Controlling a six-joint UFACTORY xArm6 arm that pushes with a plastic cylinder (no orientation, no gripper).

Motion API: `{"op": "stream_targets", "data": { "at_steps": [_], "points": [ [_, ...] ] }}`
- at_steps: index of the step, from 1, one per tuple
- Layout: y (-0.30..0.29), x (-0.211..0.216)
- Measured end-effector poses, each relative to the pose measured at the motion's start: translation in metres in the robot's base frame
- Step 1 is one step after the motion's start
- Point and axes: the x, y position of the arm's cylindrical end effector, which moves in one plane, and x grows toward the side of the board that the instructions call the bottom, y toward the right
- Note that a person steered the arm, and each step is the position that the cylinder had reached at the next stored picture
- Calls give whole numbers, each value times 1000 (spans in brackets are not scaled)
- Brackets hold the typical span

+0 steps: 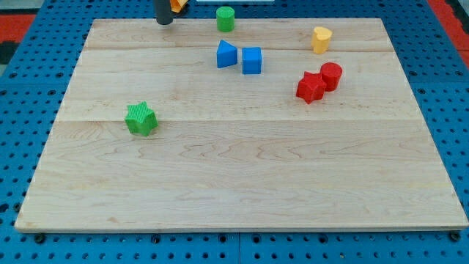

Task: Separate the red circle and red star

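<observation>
The red circle [331, 75] and the red star [311, 86] sit touching each other at the view's right, the circle up and to the right of the star. My tip [164, 22] is at the view's top, left of centre, on the board's far edge. It is far to the left of both red blocks and touches no block.
A green circle [226, 18] is at the top centre. A blue triangle-like block [226, 54] and a blue cube [252, 60] sit side by side below it. A yellow block [321, 39] is above the red pair. A green star [141, 119] is at the left. An orange block [178, 4] shows beside the rod.
</observation>
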Motion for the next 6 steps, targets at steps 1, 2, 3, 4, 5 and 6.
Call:
{"op": "stream_targets", "data": {
  "at_steps": [1, 2, 3, 4, 5, 6],
  "points": [
    [12, -1],
    [91, 0],
    [146, 20],
    [190, 81],
    [271, 97],
    [277, 148]
  ]
}}
